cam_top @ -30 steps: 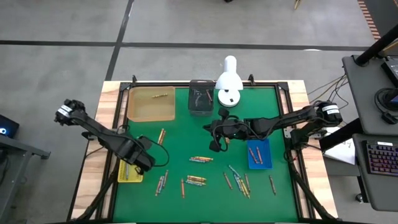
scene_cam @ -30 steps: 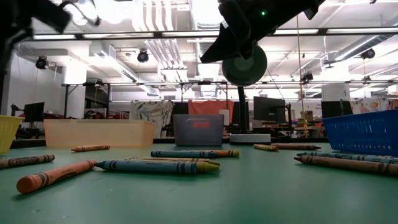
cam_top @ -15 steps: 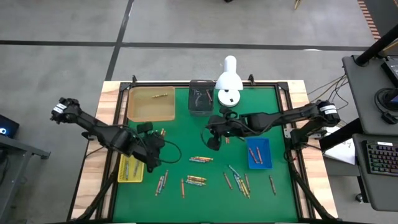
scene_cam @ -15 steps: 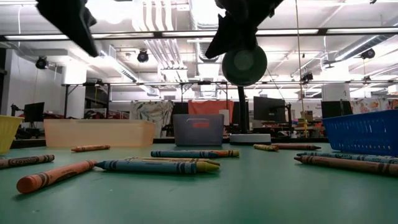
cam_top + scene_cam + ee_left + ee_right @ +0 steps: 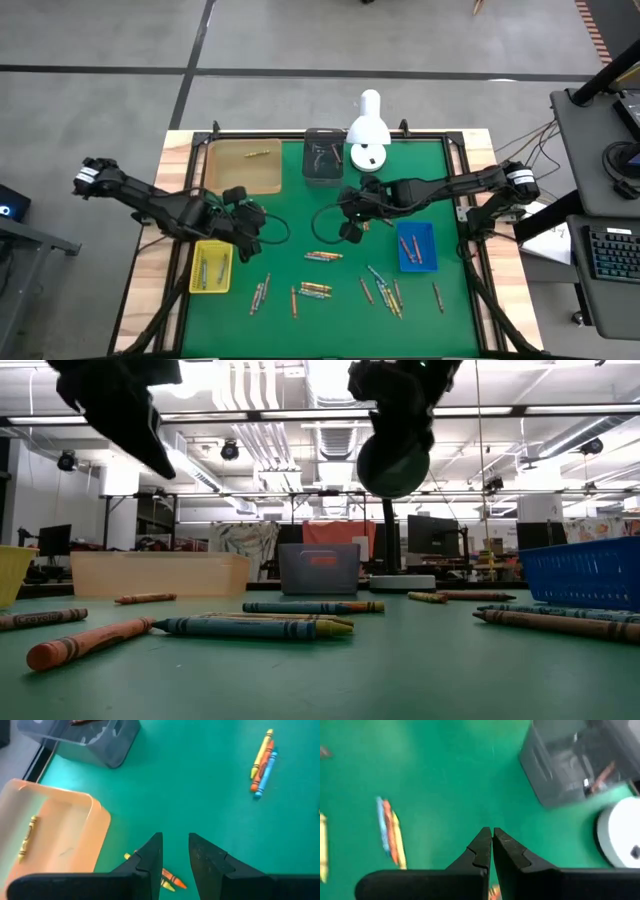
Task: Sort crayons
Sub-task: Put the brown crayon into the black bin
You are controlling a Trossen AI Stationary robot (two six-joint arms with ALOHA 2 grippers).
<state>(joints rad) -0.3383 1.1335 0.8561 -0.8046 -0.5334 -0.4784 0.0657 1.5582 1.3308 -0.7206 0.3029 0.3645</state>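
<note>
Several crayons lie flat and scattered on the green mat (image 5: 300, 215): one cluster (image 5: 322, 256) mid-table and more (image 5: 382, 288) toward the near right. My left gripper (image 5: 175, 842) hovers open above the mat, near the orange tray (image 5: 60, 820). Two crayons (image 5: 169, 879) lie under its fingers. In the high view my left gripper (image 5: 256, 224) stands left of centre. My right gripper (image 5: 491, 834) is shut and holds nothing. In the high view my right gripper (image 5: 348, 230) hangs over the middle, near the grey tray (image 5: 323, 157).
A yellow tray (image 5: 210, 268) at the near left and a blue tray (image 5: 416, 246) at the right hold crayons. The orange tray (image 5: 242, 167) holds one. A white lamp (image 5: 368, 135) stands at the far edge. The mat's middle between the grippers is bare.
My left gripper has swung from above the yellow tray toward the far edge and the table's middle, turning as it went. It now hangs beside the orange tray. My right gripper has turned about nearly in place over the middle and has stayed shut.
</note>
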